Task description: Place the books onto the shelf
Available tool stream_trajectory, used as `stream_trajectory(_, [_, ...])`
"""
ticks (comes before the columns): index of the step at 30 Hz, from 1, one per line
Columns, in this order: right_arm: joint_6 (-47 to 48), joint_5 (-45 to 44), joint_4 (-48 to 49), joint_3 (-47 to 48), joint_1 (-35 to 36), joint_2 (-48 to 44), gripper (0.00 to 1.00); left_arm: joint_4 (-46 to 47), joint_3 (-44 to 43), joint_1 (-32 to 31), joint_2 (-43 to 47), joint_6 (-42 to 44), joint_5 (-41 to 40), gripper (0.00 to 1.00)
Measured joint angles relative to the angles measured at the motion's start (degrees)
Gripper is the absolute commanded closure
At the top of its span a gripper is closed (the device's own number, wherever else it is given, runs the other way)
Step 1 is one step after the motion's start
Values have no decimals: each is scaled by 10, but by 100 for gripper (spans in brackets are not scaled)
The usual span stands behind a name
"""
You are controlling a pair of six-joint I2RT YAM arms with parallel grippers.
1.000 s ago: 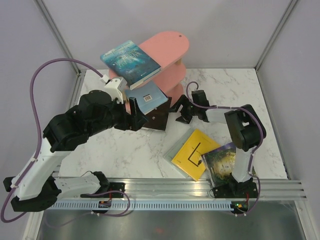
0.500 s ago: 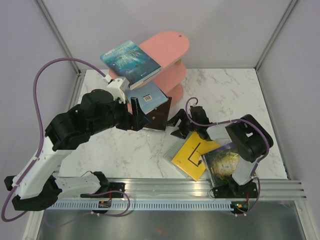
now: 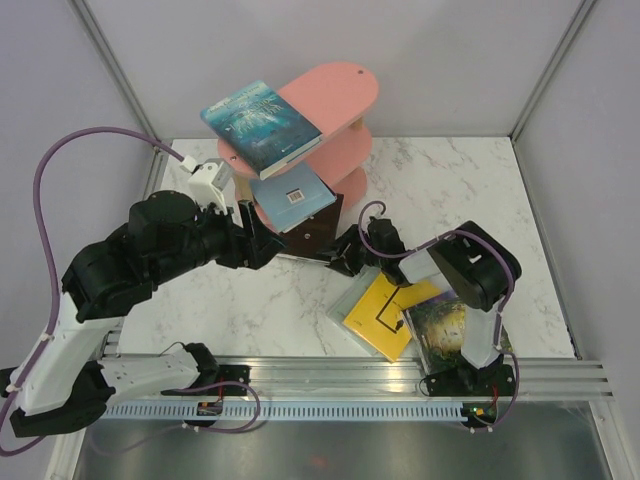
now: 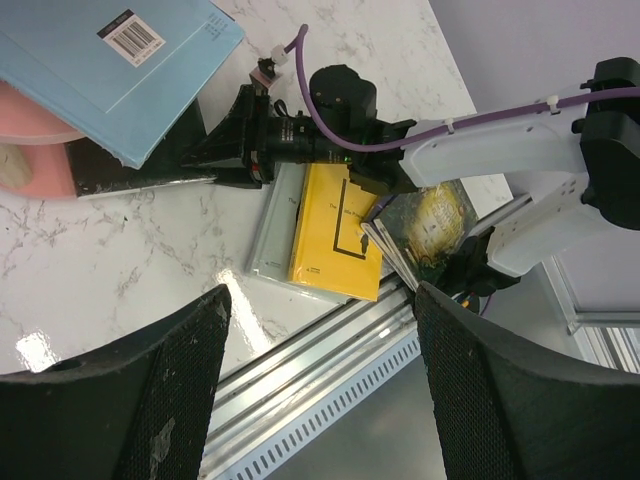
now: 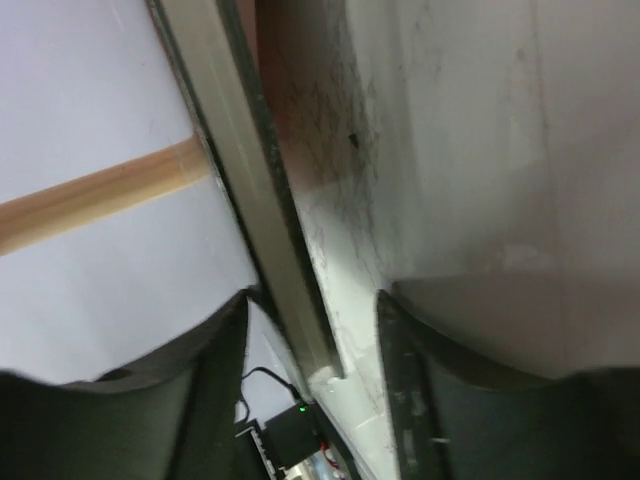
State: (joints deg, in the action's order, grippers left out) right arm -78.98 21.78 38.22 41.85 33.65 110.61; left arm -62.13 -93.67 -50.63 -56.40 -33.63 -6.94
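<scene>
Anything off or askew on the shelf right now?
Yes. Teal book lies crooked on top of the shelf, overhanging its near end. Pale blue book sticks out of a lower tier at a slant, barcode up. Neither sits squarely.

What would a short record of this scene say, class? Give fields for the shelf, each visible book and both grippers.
shelf: pink, three tiers
top tier: teal book, overhanging the edge
middle tier: pale blue book, barcode up
at shelf foot: black book
table: yellow book on grey book; green-gold book beside them
left gripper: open, empty
right gripper: open, astride the black book's edge
</scene>
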Motion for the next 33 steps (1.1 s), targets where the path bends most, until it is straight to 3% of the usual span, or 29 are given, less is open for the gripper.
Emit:
stream_trajectory(1, [-6,-3,8,0,0,6,55,0,0,0,2,0,0,23])
stream_trajectory(2, [-7,-4,15,2,1,10,75,-1,0,0,2,0,0,23])
stream_trajectory(5, [-12,4,61,5,3,17,97,-2,2,0,3,0,0,23])
stream_trajectory(6, [-9,5,73,9,3,16,100,-4,2,0,3,0,0,23])
stream_trajectory(10, [31,0,37,21,0,0,100,-7,4,0,3,0,-1,23])
stream_trajectory(18, [164,25,-189,140,-47,-30,100,-9,15,0,9,0,-4,24])
stream_trajectory(25, [283,112,-313,293,-69,56,100,-9,15,0,3,0,-4,24])
stream_trajectory(33, [424,226,-428,316,-100,75,100,-15,15,0,6,0,-5,24])
